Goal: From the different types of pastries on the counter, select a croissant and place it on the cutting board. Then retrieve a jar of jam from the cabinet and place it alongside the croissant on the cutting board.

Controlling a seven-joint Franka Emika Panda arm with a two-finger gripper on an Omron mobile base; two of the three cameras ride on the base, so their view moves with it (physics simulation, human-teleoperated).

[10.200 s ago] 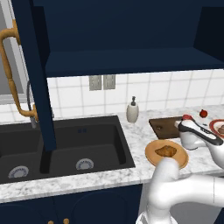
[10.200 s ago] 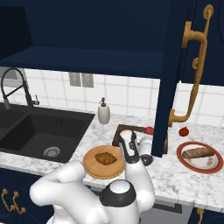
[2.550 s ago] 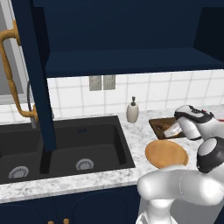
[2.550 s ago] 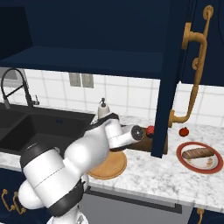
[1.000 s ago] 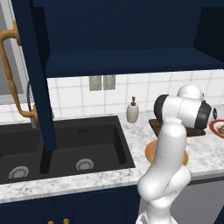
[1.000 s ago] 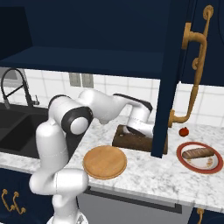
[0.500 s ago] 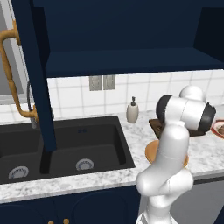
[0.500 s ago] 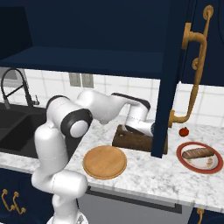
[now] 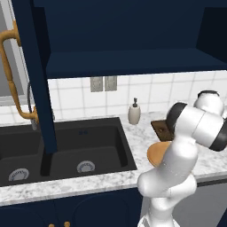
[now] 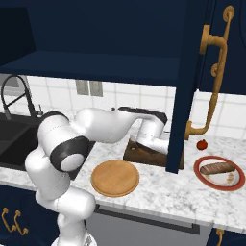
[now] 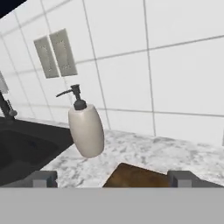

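My gripper [image 11: 113, 179] is open, its fingertips [image 11: 41, 178] far apart with nothing between them. It hangs low over the dark cutting board [image 11: 135, 177], looking across the board's corner toward the wall. In the right base view my wrist covers the middle of the cutting board [image 10: 139, 156], and the croissant is hidden there. The log-shaped roll [image 10: 217, 168] lies on a red plate [image 10: 230, 185] on the marble counter [image 10: 168, 192]. The navy cabinet [image 10: 110, 62] stands open, its door [image 10: 185, 86] hanging in front of the board's right end. The jar of jam is out of view.
A round tan wooden plate [image 10: 115, 178] lies bare in front of the board. A soap dispenser [image 11: 86, 127] stands by the tiled wall, left of the board. The black sink [image 9: 66, 150] is further left. A small red round object [image 10: 202, 144] sits behind the red plate.
The fingers have spread a little wider. The arm has moved but is still over the cutting board.
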